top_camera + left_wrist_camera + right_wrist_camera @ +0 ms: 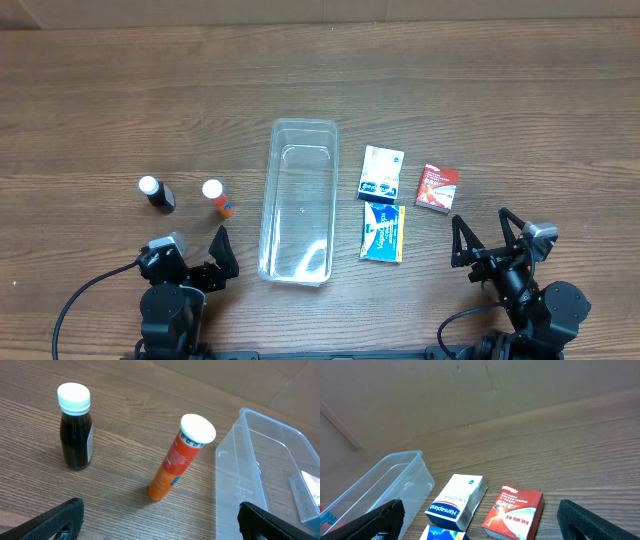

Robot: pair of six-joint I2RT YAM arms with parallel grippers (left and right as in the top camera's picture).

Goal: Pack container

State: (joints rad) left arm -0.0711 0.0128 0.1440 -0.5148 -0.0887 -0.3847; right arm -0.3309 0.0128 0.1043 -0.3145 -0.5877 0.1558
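The container is lying seemingly empty, though its clear plastic is making that hard to confirm. Left of it, a dark bottle and an orange tube are standing. Right of it, three small boxes are lying. The left gripper and right gripper are hanging spread wide, holding nothing. Packing is apparently just beginning, and the next move is calling for a reach to a nearby item.

The left gripper sits near-left of the container and the right gripper near-right of it. Both have jaws spread wide, fingers pointing forward.
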